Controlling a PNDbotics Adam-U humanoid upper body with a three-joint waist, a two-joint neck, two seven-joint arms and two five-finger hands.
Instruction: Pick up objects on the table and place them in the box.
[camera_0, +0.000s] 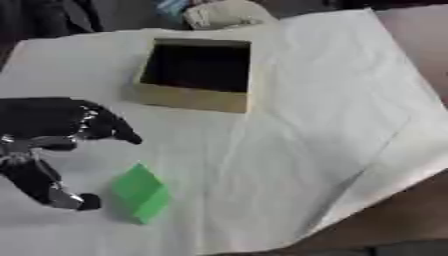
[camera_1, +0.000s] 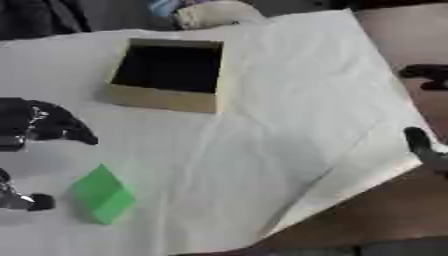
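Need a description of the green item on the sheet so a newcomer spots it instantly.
A white paper sheet covers the table, with an open tan cardboard box at its far side. Nearer the camera, by the open black left hand, lies a small green block. It is the only brightly coloured thing on the sheet, untouched, apart from the box.

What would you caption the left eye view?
Left hand open beside a green block, box beyond.
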